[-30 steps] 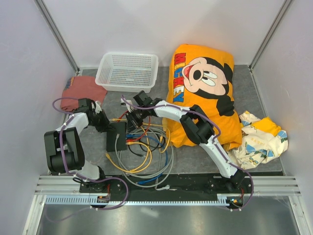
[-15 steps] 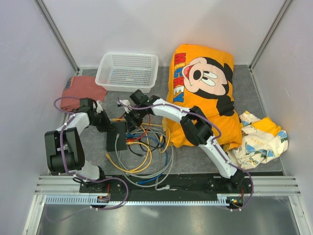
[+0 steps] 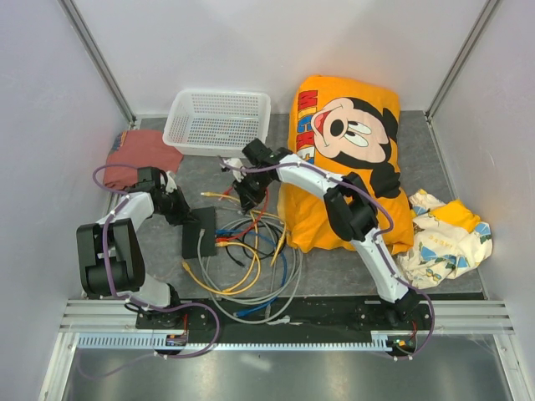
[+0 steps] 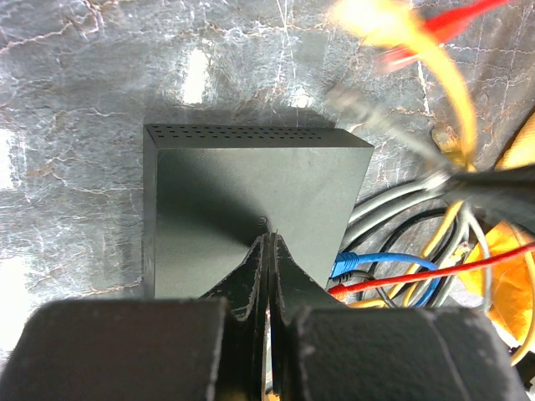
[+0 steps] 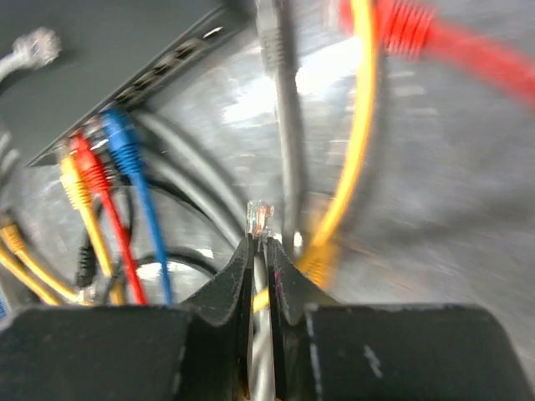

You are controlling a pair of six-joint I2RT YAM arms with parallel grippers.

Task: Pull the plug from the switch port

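The switch (image 3: 199,231) is a flat black box on the grey mat, left of centre. In the left wrist view my left gripper (image 4: 269,240) is shut and empty, its tips resting on the switch's top (image 4: 251,184). Blue (image 5: 121,138), red (image 5: 88,163) and yellow (image 5: 73,185) plugs sit in the switch's sockets (image 5: 159,71). My right gripper (image 5: 262,242) is shut on a clear plug (image 5: 260,218), held free of the switch and above the mat. In the top view my right gripper (image 3: 248,195) is to the right of the switch, and my left gripper (image 3: 181,214) is at its far end.
A tangle of yellow, red, blue and grey cables (image 3: 247,267) lies right of the switch. A white mesh basket (image 3: 217,121) stands at the back. An orange Mickey pillow (image 3: 347,159) lies right, a red-brown cloth (image 3: 138,154) left, and a patterned cloth (image 3: 447,234) far right.
My right gripper has moved away from the switch, to the right and back, with the clear plug in it, and its cable now trails free. The left gripper has stayed on the switch.
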